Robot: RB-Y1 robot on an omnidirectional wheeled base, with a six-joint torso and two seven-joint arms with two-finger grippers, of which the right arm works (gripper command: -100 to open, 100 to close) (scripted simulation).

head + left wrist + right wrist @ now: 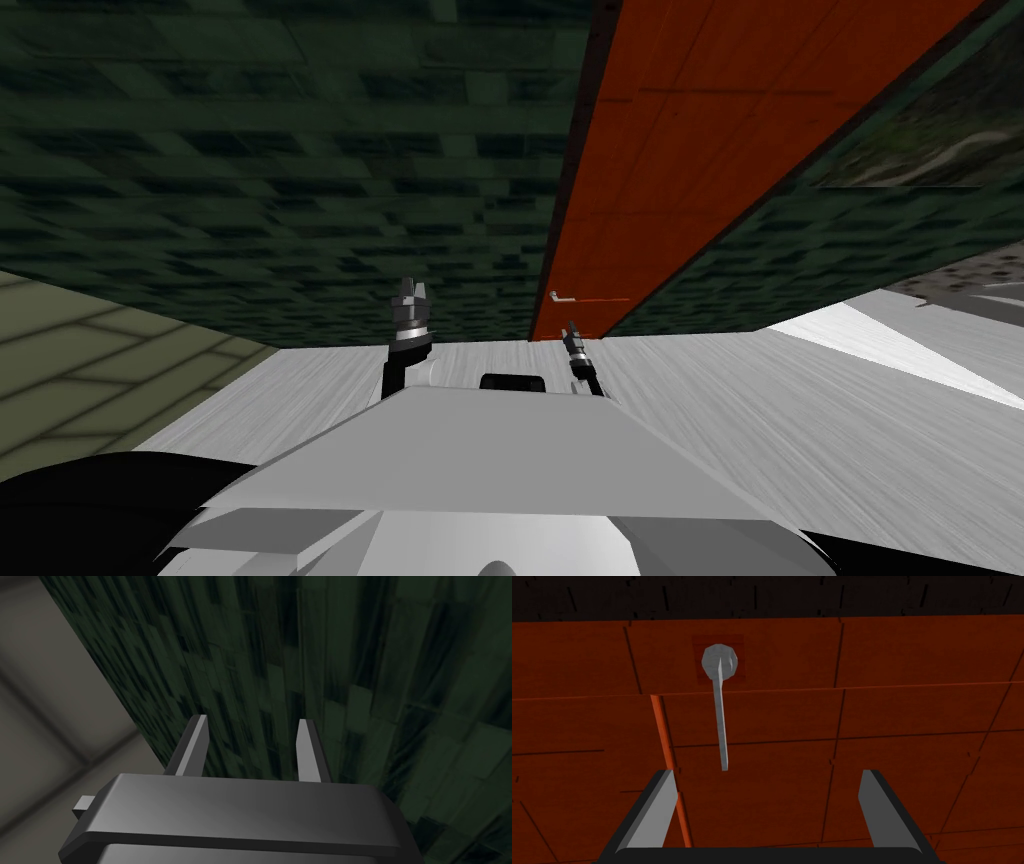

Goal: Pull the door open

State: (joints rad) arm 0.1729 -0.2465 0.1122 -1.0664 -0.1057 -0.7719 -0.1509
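Observation:
An orange-red panelled door [700,130] stands ahead of me, set in a dark green brick wall [280,170]. Its grey lever handle [562,297] sits near the door's left edge. In the right wrist view the handle [721,721] is a thin grey bar hanging from a round hub on the door [902,706], a short way beyond my fingertips. My right gripper [767,781] is open and holds nothing; in the head view my right gripper [571,335] points at the handle from just below it. My left gripper [252,726] is open, facing the green wall [350,676].
A pale grey floor [760,420] runs from my base to the wall. An olive tiled wall [80,370] closes the left side. My left arm [410,330] is raised beside the right one, left of the door. A white strip [880,345] lies on the floor at right.

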